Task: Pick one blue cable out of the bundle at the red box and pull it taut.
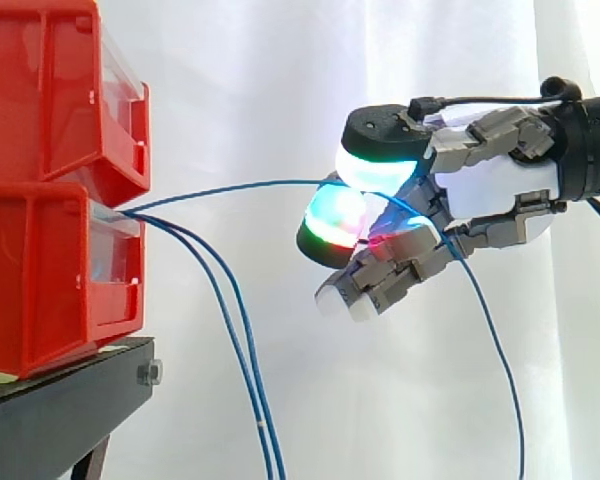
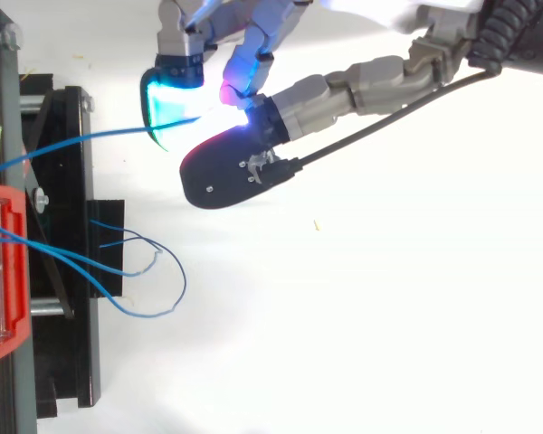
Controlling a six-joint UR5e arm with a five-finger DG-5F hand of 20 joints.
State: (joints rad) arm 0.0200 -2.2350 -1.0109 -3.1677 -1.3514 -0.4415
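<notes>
1. A white curtain (image 1: pixel 250 80) hangs behind the work in the side view.
2. Two red bins (image 1: pixel 40 280) are stacked at the left of the side view, the upper one tilted forward over the lower. In the top view the lower bin's front shows at the left edge.
3. The bins stand on a black stand (image 1: pixel 60 410), whose frame lies along the left side of the top view.
4. The hand (image 1: pixel 500 185) comes in from the right in the side view, well apart from the bins. Its fingers are curled, and two glowing fingertips (image 1: pixel 380 165) close together on one cable; the pads glow cyan and green with a red spot where they meet.
5. The pinched blue cable (image 1: pixel 250 185) leaves the front of the lower bin and rises in a shallow arc to the fingertips. Past the hand it drops away to the lower right. In the top view it runs from the left edge to the cyan pad.
6. Two other blue cables (image 1: pixel 263 420) leave the same bin front and hang down side by side, clear of the hand. In the top view their ends curl loosely beside the stand.
</notes>
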